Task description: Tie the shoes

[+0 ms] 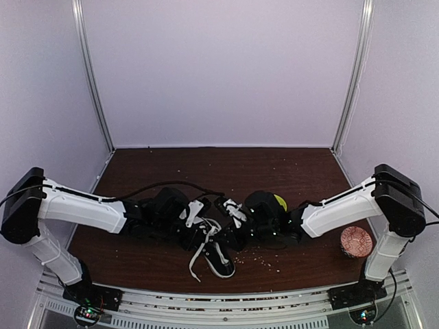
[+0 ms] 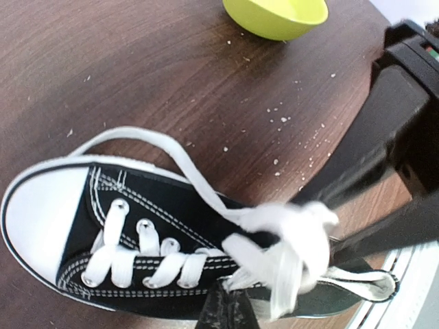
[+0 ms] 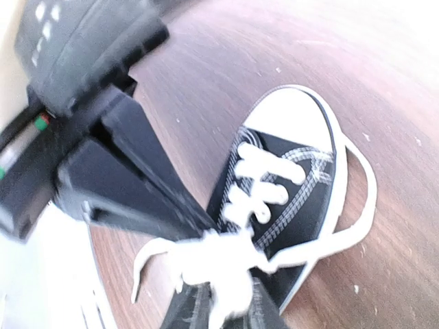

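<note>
The black low-top canvas sneaker with the white rubber toe cap [image 1: 218, 255] lay on the dark wooden tabletop [image 1: 295, 171], between the two arms and near the front edge. Its long white laces [image 2: 288, 240] were bunched into a loose tangle over the tongue, just above the top eyelets. One slack loop trailed out onto the wood beside the toe.

Your left fingers [image 2: 221, 312] were pinched fully together on a strand at the bottom of that tangle. Your right fingers [image 3: 185, 315] sat at the same bunch with lace between them. That wrist view was blurred, so you could not tell whether they were gripping or only slightly parted around it.

This looked like the cinching part of the knot. To do it well, you needed a sure hold on both sides before pulling. Each hand should have drawn outward across the shoe, low and level, with equal tension, so the sneaker did not lift or twist. The loose loop and the yellow-green plastic bowl [image 2: 278, 14] beyond it needed to be kept out of the pull.
</note>
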Robot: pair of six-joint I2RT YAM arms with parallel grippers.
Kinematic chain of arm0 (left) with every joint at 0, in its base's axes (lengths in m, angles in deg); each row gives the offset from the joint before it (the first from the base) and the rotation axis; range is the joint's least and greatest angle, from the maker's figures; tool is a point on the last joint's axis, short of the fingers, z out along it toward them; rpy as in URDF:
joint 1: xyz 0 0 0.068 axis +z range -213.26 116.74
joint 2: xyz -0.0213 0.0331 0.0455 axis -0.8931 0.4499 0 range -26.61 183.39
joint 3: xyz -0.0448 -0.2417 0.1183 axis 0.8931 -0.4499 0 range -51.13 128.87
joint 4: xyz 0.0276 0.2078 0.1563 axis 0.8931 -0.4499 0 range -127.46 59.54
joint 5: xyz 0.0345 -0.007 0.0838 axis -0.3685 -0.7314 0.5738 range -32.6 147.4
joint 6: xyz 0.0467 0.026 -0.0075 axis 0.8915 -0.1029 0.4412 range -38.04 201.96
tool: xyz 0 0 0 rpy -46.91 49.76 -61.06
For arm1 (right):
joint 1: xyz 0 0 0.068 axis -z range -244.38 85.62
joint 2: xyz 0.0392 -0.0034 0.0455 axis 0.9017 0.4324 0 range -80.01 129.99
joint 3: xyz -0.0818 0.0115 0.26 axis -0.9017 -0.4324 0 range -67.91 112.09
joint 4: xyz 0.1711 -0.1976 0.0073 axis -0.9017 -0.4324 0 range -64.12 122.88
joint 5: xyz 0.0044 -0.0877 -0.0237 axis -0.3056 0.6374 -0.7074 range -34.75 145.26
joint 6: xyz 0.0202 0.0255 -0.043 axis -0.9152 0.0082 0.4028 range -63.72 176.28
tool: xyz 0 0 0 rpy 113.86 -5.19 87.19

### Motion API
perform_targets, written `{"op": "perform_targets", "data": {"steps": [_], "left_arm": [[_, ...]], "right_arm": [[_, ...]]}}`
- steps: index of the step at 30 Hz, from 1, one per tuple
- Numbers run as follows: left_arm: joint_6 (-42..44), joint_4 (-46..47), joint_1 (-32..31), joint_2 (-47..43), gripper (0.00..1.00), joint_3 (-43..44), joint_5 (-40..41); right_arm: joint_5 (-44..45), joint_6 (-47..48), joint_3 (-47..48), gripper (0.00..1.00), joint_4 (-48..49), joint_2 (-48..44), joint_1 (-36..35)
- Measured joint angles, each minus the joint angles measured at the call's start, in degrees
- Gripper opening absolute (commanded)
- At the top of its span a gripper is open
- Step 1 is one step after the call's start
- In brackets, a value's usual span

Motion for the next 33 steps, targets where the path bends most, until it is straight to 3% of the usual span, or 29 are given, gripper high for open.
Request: {"op": "perform_targets", "data": {"steps": [9, 13, 24, 33], "left_arm": [[-7.8, 6.7, 1.7, -2.7, 0.00, -5.7, -2.2], [-9.8, 8.2, 1.9, -3.5, 0.00, -6.9, -2.8], [-9.8, 8.8, 2.6, -3.1, 0.23, -6.8, -3.8], [-4.8, 8.5, 2.6, -1.9, 0.25, -4.2, -6.3]], "right_arm": [[0.5, -1.5, -4.0, 0.41, -1.2, -2.9, 0.1], [0.5, -2.3, -4.2, 0.43, -1.2, -3.4, 0.2], [0.5, -6.1, -4.2, 0.44, 0.8, -3.5, 0.3], [0.6, -7.9, -4.3, 0.43, 2.8, -3.5, 0.4]]}}
